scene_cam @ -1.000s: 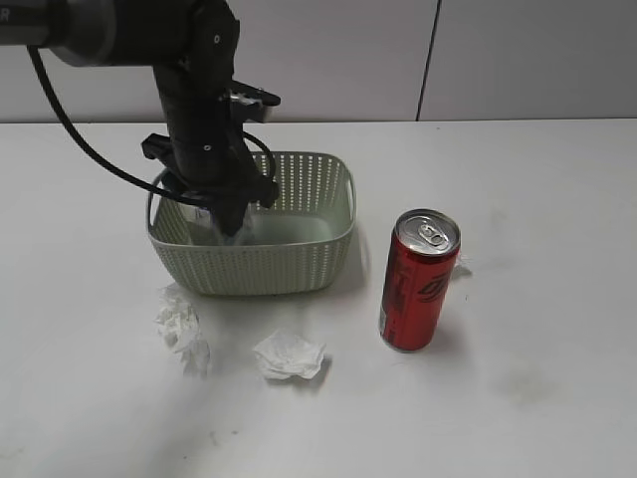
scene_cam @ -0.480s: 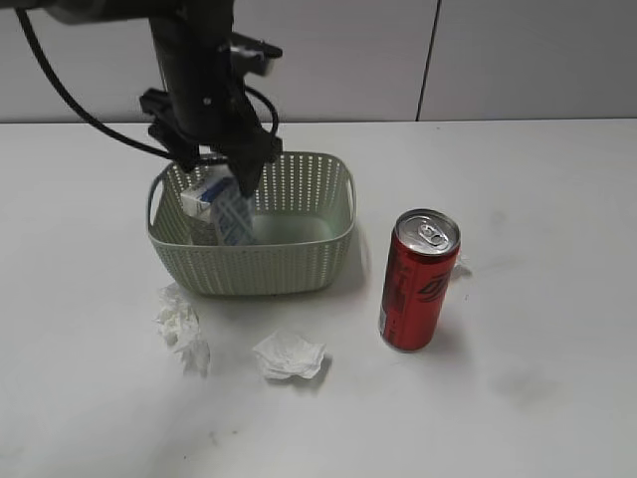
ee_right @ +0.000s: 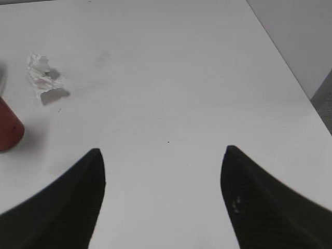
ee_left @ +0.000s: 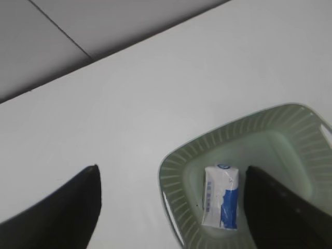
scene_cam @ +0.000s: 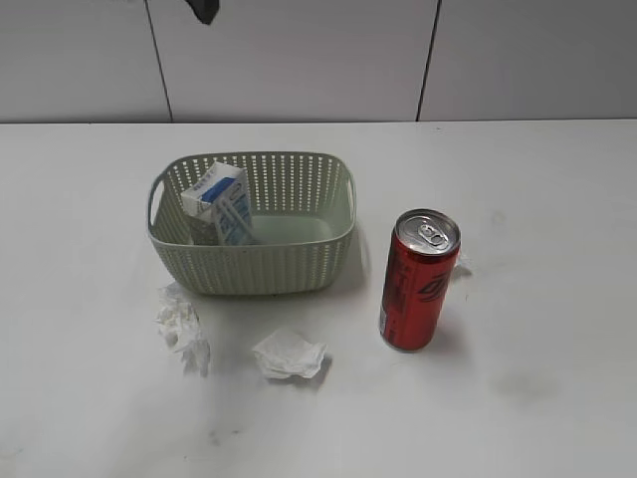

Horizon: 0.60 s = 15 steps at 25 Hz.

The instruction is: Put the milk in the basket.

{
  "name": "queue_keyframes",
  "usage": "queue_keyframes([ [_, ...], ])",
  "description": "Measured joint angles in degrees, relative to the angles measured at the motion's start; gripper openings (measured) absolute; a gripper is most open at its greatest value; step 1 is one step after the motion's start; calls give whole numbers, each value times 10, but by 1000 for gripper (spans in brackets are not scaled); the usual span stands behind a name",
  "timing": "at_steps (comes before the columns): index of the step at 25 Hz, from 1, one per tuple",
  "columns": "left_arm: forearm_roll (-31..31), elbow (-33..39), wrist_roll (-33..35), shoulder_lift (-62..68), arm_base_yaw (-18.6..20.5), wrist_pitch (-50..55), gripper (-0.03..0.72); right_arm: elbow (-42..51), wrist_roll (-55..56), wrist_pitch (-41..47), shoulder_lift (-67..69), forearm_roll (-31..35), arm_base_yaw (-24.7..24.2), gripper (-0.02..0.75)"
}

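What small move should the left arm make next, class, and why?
Probably just pull back to rest. The milk carton already sits inside the basket, leaning at its left end, and the left gripper hangs open and empty high above it.

One milk carton (scene_cam: 219, 202) being counted, one green basket (scene_cam: 299, 267) being counted, one red can (scene_cam: 417, 281) being counted, three crumpled tissues being counted: one (scene_cam: 181, 327), another (scene_cam: 290, 356), a third (ee_right: 45, 77) just behind the can.
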Motion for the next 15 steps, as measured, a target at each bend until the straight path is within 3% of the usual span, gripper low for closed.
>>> queue_keyframes([
  [4,4,50,-9,-71,6,0,655,0,0,0,0,0,0,554],
  [9,4,183,-27,-175,28,1,655,0,0,0,0,0,0,554],
  [15,4,394,-34,-313,105,2,652,0,0,0,0,0,0,554],
])
